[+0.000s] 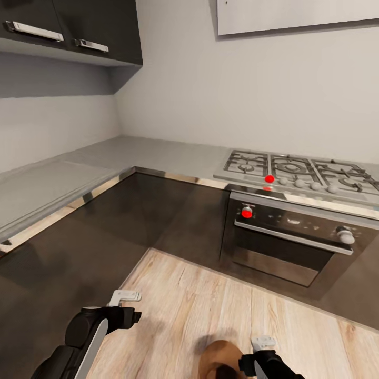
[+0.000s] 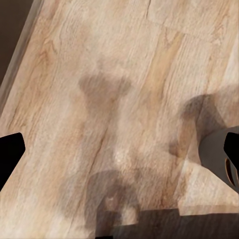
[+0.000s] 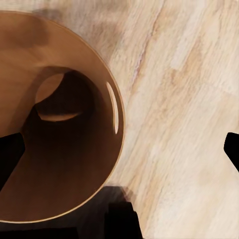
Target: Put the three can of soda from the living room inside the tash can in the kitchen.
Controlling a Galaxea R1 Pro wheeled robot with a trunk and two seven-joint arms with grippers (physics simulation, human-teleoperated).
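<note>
Robot by the trash can [image 3: 74, 164] in the kitchen.
Both grippers, left [image 2: 119, 149] and right [image 3: 119, 149], are spread wide, holding nothing.

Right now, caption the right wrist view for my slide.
Open right claw above the brown-lined tash can on pale wood floor.

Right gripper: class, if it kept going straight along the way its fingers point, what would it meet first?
Probably the wood floor just beside the bin. The right gripper points downward, its line near the bin's rim, so depth leaves rim or floor uncertain.
</note>
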